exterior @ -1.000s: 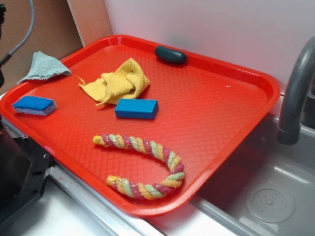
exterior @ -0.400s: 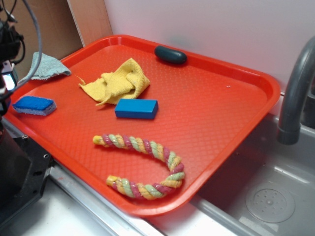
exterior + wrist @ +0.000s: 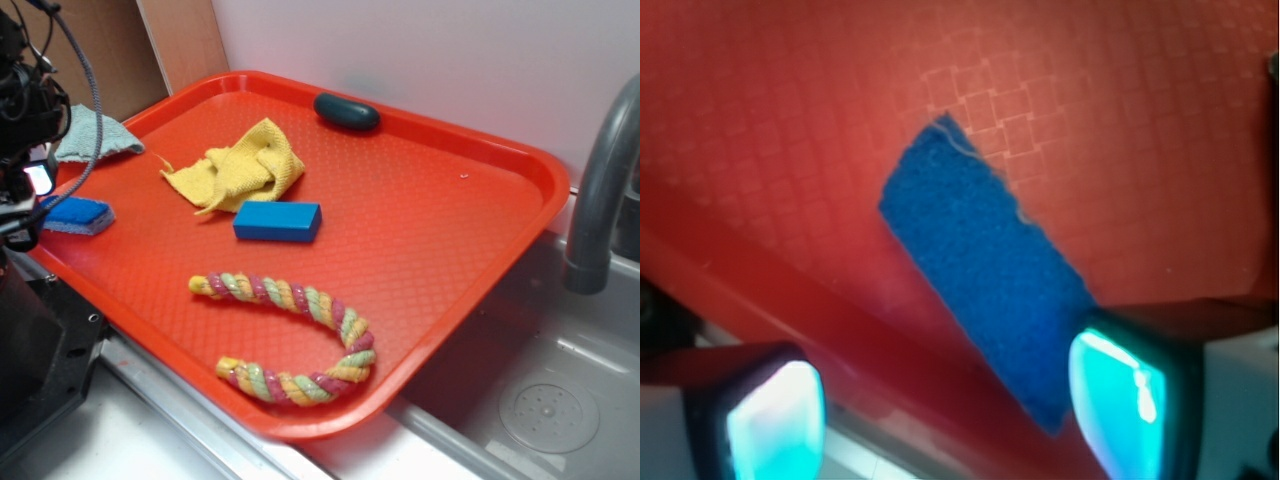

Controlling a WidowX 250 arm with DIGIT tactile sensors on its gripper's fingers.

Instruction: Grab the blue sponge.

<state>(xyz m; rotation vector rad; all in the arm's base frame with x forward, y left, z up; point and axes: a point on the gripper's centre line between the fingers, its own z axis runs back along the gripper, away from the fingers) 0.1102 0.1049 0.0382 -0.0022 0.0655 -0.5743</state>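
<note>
Sponge [image 3: 985, 300] and claw [image 3: 945, 400] nearly meet in the wrist view: the blue sponge lies slantwise on the red tray [image 3: 1120, 130], its lower end reaching down between the 2 glowing fingertips. The claw stands wide, holding nothing. One fingertip [image 3: 1118, 400] overlaps the sponge's lower right end in the picture; whether it touches I cannot tell. The other fingertip [image 3: 775, 420] sits well to the left, over the tray's rim, apart from the sponge.

From the exterior view, the claw [image 3: 22, 205] hangs at the far left edge of the tray [image 3: 450, 250], just beside the sponge [image 3: 78, 214], which lies flat near the tray's left corner with its pale bottom layer showing along the near side. A black cable [image 3: 85, 120] loops down over the arm. Behind the sponge, a teal-grey cloth [image 3: 100, 138] drapes over the tray's rim. Further toward the middle lies a crumpled yellow cloth [image 3: 240, 168], and just in front of it a sharp-edged blue block [image 3: 278, 221]. A dark oval thing [image 3: 346, 111] rests against the far rim. A striped rope [image 3: 295, 340] curls in a U near the front of the tray. At the right stands a grey tap [image 3: 600, 190] over a sink [image 3: 550, 400].
</note>
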